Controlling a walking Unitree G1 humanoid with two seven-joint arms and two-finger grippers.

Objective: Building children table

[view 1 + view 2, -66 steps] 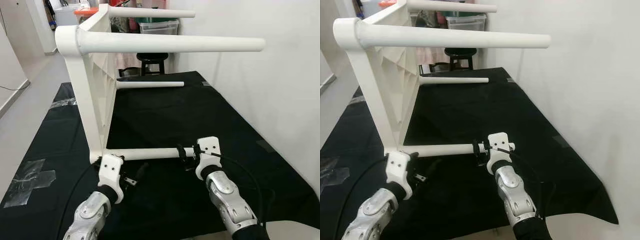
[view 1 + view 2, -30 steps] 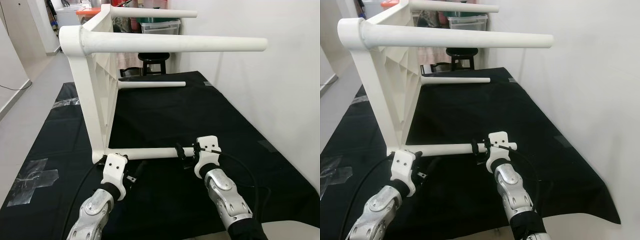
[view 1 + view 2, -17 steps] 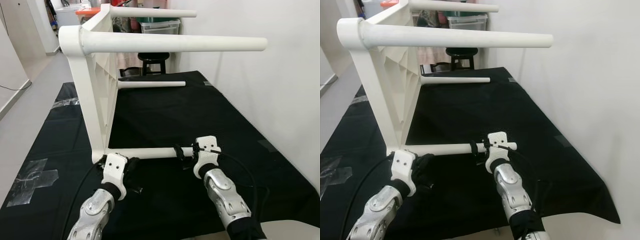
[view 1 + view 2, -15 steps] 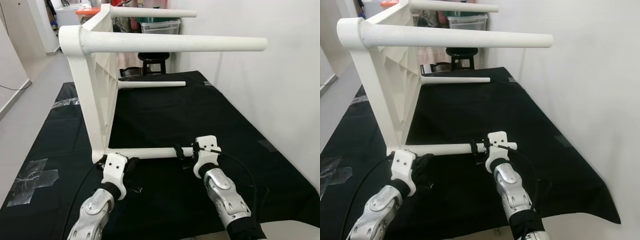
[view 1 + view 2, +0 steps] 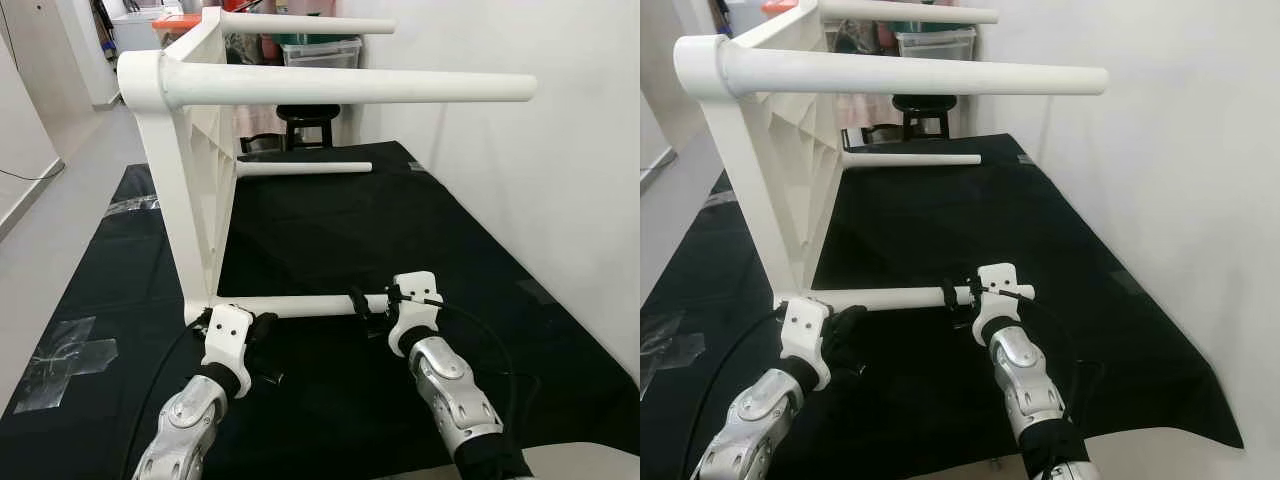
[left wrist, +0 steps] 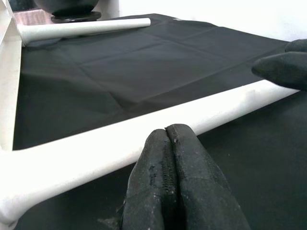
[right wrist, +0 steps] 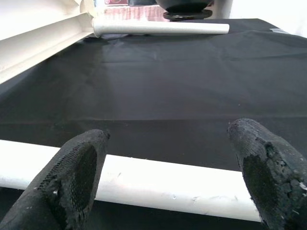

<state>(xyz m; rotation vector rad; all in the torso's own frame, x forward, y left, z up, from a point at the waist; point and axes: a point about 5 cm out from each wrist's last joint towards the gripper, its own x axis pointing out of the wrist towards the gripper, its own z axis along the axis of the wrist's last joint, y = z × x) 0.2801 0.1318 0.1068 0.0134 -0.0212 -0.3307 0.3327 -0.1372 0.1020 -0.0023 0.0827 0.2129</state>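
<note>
White plastic table (image 5: 185,190), one, tipped on its side on one black cloth (image 5: 400,230); four legs, two raised, two low. Nearest low leg (image 5: 300,305) lies across both claws. Left gripper (image 6: 177,187), one: fingers pressed together, clenched on nothing, tips just short of that leg near its socket end. Right gripper (image 7: 165,172), one: fingers spread wide, released, the leg running across both, its free end sticking out past them. Far low leg (image 7: 160,28) lies well beyond both claws.

Left end effector (image 6: 165,158) closed since earlier, beside table leg (image 5: 300,306).
</note>
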